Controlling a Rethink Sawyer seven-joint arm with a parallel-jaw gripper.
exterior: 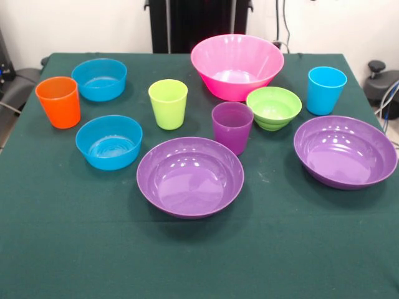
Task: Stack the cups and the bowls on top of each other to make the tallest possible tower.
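All cups and bowls stand apart and upright on the green cloth; nothing is stacked, so there is no tower. The orange cup (58, 101) is at the left, the lime green cup (168, 103) mid-table, the purple cup (232, 126) just right of it, the light blue cup (325, 90) at the right. The big pink bowl (237, 65) sits at the back. Two blue bowls (99, 79) (109, 142) lie left. The small green bowl (274, 107) touches the purple cup's right side. Wide purple bowls sit front centre (190, 177) and right (345, 151). The gripper does not show.
The green-covered table (199, 261) has a broad bare strip along its near edge. A black pedestal (198, 25) stands behind the pink bowl. Dark equipment and cables lie off the table's left (15, 84) and right (383, 84) sides.
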